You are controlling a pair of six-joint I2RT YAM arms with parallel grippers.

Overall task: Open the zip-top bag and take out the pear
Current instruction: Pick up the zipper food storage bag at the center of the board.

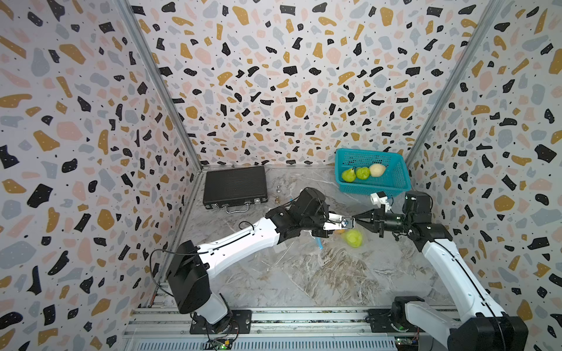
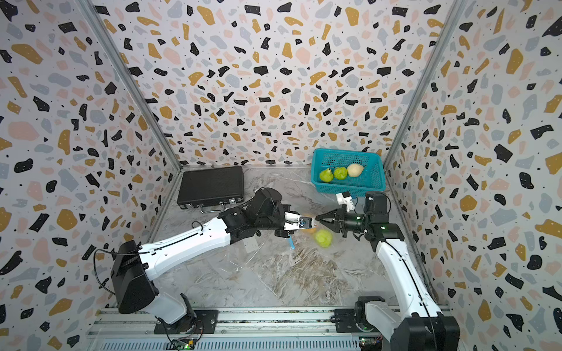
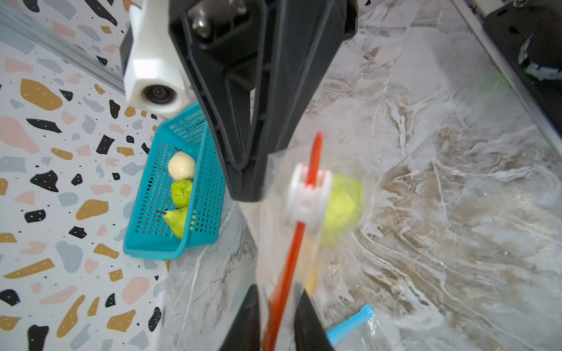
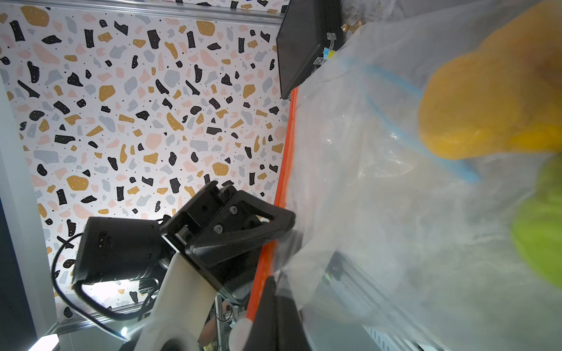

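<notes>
orange-edged zip-top bag (image 4: 365, 197), green pear (image 3: 343, 206)

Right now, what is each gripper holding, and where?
Both pinch the zip-top bag: left gripper on its orange zip strip, right gripper on the top edge beside the white slider.

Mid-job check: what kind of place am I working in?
Probably a staged robot test booth, not a real kitchen: terrazzo-print wall panels box in a marble-look tabletop, and the left arm and right arm bolt to a rail at its front.
</notes>
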